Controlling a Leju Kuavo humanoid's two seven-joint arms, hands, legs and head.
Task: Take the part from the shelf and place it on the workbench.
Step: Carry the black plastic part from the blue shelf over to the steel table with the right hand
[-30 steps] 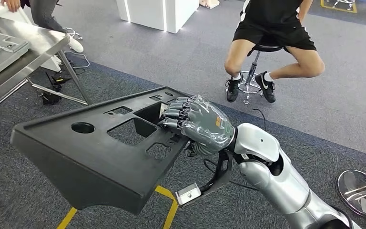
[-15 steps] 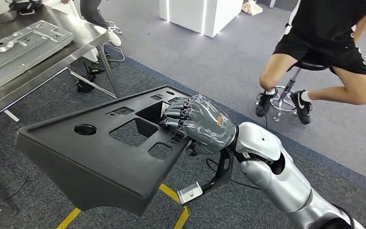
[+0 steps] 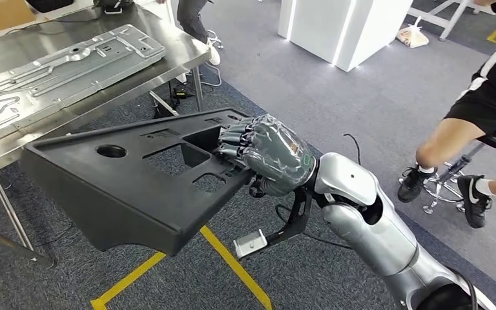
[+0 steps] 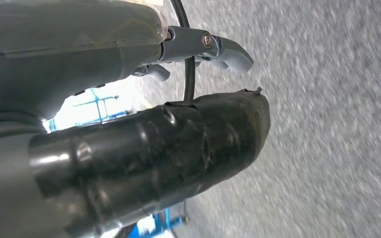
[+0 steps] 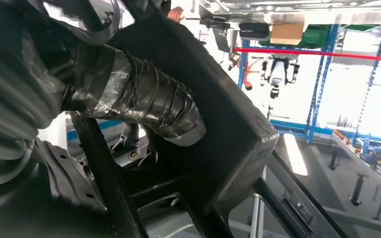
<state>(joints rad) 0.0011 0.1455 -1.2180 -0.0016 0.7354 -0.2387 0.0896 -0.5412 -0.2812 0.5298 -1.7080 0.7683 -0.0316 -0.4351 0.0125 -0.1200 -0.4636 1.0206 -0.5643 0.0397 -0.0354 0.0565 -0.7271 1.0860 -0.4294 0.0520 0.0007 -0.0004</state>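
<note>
Head view: the right hand [image 3: 268, 161] in the middle of the frame grips the black part [image 3: 135, 187], fingers hooked through a hole. The part's long side stretches left, its far edge near the metal workbench [image 3: 187, 61] at upper left. The left hand's [image 4: 149, 144] grip I cannot tell.

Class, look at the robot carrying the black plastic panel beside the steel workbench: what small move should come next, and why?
Probably carry on bringing the panel toward the workbench. The right hand grips the large black plastic panel with cut-outs by one opening, holding it in the air above the grey carpet. The stainless-steel workbench, already bearing a pressed metal sheet, lies just beyond the panel's far edge, so the panel is not yet over it.
</note>
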